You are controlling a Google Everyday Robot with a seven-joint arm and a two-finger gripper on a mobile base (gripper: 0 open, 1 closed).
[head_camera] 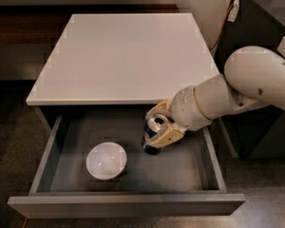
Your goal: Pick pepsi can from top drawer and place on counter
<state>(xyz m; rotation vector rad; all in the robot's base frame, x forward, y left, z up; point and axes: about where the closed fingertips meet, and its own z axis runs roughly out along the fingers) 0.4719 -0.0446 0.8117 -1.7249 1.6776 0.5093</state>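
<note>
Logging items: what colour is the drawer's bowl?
White round bowl, camera view; gripper holds dark blue can beside it.

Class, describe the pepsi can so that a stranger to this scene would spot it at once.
Below the white counter, the top drawer stands pulled open. Inside it, right of the white bowl, the gripper clasps the pepsi can. It is the only dark blue thing there, with a silvery top.
</note>
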